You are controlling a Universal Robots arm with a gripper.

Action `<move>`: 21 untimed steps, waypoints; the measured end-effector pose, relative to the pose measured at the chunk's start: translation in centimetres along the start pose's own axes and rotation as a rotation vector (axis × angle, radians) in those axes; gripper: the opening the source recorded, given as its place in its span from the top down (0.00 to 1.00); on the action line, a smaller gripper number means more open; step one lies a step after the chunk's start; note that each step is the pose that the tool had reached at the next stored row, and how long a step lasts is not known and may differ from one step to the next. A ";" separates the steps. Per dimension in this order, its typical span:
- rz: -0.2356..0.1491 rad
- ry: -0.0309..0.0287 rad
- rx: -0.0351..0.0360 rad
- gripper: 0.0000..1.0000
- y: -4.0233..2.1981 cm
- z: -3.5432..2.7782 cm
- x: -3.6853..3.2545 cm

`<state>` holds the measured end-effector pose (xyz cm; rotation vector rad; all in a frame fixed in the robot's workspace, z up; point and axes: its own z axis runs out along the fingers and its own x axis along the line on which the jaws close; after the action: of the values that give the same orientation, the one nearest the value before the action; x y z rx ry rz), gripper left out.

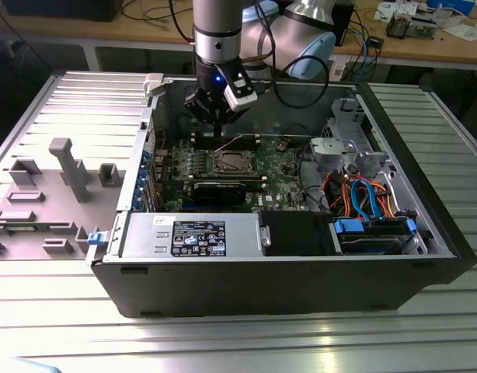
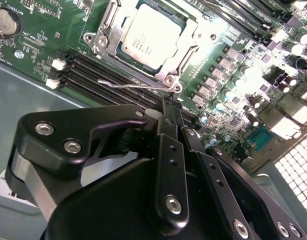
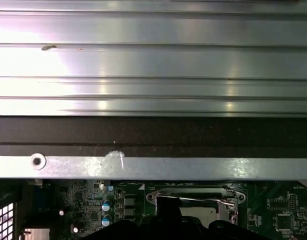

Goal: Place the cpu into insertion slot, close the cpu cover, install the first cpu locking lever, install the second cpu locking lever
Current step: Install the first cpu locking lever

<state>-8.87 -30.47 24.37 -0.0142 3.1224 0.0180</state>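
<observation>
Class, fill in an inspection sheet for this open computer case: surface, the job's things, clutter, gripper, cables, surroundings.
Surface: ribbed metal table carrying the open computer case.
Job's things: cpu sits in its socket on the motherboard; cpu cover lies flat around it; a wire locking lever stands raised from the socket.
Clutter: grey fixture blocks on the exterior view's left.
Gripper: gripper above the lever's end, fingers together.
Cables: orange and blue leads near the drive cage.
Surroundings: wooden bench behind.
</observation>
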 end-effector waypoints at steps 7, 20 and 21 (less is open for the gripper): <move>-0.007 0.0003 0.0005 0.89 0.06 0.41 -0.11; -0.010 0.0002 0.0003 0.89 0.06 0.69 -0.13; -0.010 0.0002 0.0003 0.89 0.06 0.71 -0.13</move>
<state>-8.72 -30.41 23.67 -0.0299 3.1224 0.0174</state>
